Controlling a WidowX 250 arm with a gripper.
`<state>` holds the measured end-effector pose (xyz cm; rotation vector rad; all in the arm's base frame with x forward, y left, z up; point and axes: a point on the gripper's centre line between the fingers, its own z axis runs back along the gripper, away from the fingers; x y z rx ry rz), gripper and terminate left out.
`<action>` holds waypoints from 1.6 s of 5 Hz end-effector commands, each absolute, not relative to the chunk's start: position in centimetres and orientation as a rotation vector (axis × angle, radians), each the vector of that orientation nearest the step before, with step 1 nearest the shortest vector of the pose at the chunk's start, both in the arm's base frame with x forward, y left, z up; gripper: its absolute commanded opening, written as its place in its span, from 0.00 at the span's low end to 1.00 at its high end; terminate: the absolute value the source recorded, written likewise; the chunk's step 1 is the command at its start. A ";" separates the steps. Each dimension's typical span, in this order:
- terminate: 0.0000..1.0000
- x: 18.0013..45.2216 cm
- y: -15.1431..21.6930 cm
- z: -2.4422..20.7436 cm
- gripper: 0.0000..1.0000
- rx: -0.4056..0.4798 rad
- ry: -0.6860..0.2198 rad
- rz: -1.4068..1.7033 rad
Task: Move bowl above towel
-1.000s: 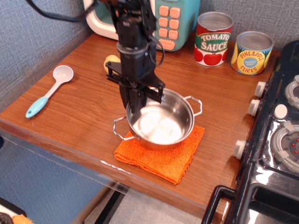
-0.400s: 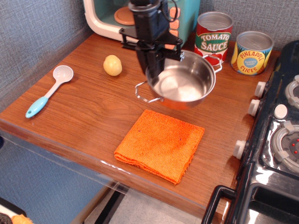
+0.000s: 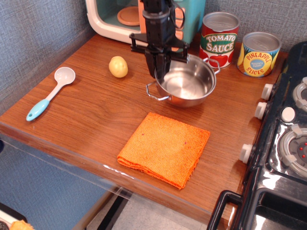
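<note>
The bowl [image 3: 188, 86], a shiny steel pot with two wire loop handles, stands upright on or just above the wooden counter, beyond the far edge of the towel and apart from it. The towel [image 3: 165, 149], a folded orange knitted cloth, lies flat near the counter's front edge with nothing on it. My black gripper [image 3: 160, 73] points straight down. Its fingers are shut on the bowl's rim at the far left side, one inside and one outside the wall.
A tomato sauce can [image 3: 219, 40] and a pineapple slices can [image 3: 259, 54] stand just behind the bowl to the right. A yellow potato [image 3: 118, 66] and a blue-handled spoon [image 3: 49, 94] lie to the left. A toy microwave [image 3: 117, 17] stands at the back, a stove [image 3: 288, 143] at the right.
The gripper lifted the bowl off the towel, carried it to the far side and lowered it close to the counter behind the towel. The towel now lies bare.
</note>
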<state>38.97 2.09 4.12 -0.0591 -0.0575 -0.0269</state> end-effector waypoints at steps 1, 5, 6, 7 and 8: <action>0.00 40.9 1.6 3.6 0.00 -0.041 -0.107 -0.033; 0.00 42.3 2.1 7.1 1.00 -0.071 -0.227 -0.068; 0.00 41.8 2.7 12.0 1.00 -0.049 -0.329 -0.134; 0.00 39.9 3.8 14.8 1.00 -0.026 -0.348 -0.170; 0.00 36.4 5.1 14.9 1.00 0.010 -0.308 -0.180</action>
